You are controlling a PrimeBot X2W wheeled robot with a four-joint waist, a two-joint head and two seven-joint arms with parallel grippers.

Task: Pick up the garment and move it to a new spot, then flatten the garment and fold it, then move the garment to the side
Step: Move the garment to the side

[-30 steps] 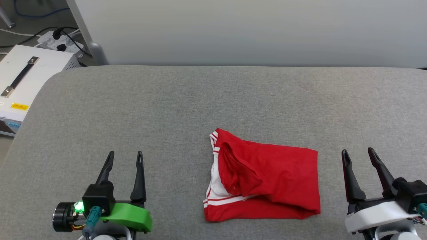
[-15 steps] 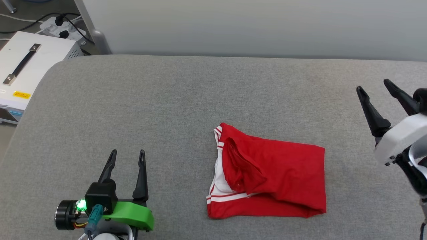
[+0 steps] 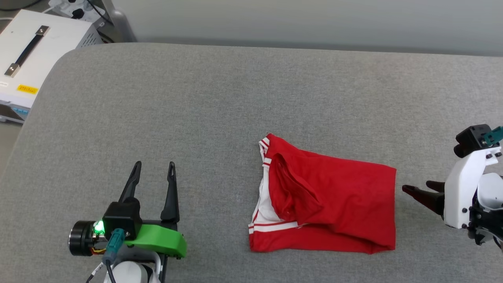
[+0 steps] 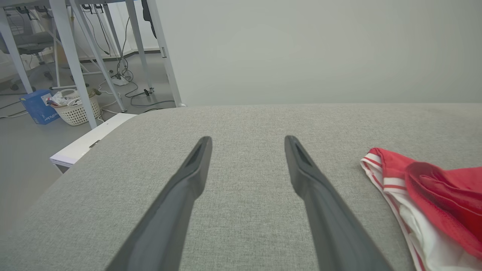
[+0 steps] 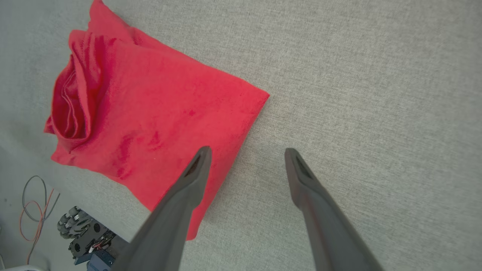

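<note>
Head view, garment: The garment (image 3: pixel 330 204) was seen lying right of the middle of the grey table (image 3: pixel 196 98). It was bundled into a rough rectangle, red outermost, with white striped trim showing at its left.
Head view, left gripper: The left gripper (image 3: pixel 154 164) was held spread wide and empty, well apart from the cloth.
Head view, right gripper: The right gripper (image 3: pixel 415 185) was turned toward the garment's right edge, just beside it, with nothing held.
Left wrist view: The fingers (image 4: pixel 188 188) were seen parted over bare table, with the garment (image 4: pixel 433 188) off to the right.
Right wrist view: The jaws were spread wide. One finger (image 5: pixel 192 177) was seen across the garment's (image 5: pixel 158 113) edge; contact could not be told.
Step in hand: A reach for the right edge was judged. The bundle would fit either a pick-up toward a new spot or a folded piece due to be moved aside.
Next move: A closing on that edge, with all layers taken, was judged to be called for.
Change: One second earlier the right gripper had been upright at the lower right; it had since been swung to point at the cloth. The camera had been tilted. The garment's shape was unchanged.
</note>
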